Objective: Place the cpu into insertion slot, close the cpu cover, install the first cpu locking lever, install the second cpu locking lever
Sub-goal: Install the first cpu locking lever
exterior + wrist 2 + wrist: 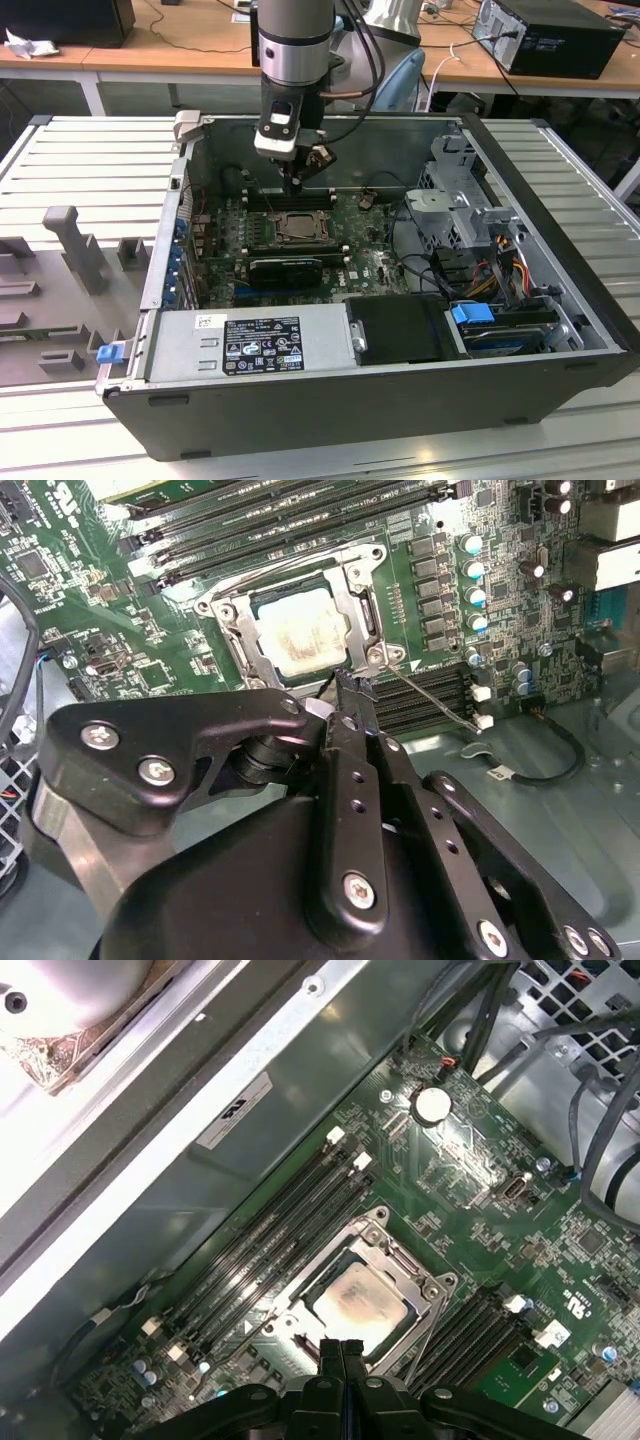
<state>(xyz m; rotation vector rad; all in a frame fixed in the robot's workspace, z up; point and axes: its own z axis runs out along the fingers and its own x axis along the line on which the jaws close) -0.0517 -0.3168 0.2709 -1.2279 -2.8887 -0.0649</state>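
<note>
Two of the four steps looked done, as far as I could judge. At the exterior view's left, grey holders (75, 245) stood on the ribbed table (90, 150), right beside the open computer case (400, 400).

Near the middle of the case, the cpu (300, 635) lay flat in the insertion slot (300, 227). The cpu cover (358, 600) seemed folded down around it, with the pale face showing through the cut-out.

The gripper (350, 690) hung just beside one corner of the slot. Its fingers were pressed together and held nothing.

From that corner a thin wire lever (435, 698) reached out over the black memory slots (425, 712), so I judged it not yet hooked. Another lever (290, 558) lay along the opposite edge of the slot, and I could not tell whether it was locked.

At the exterior view's right were the drive cage (455, 195) and loose cables (500, 260).
</note>
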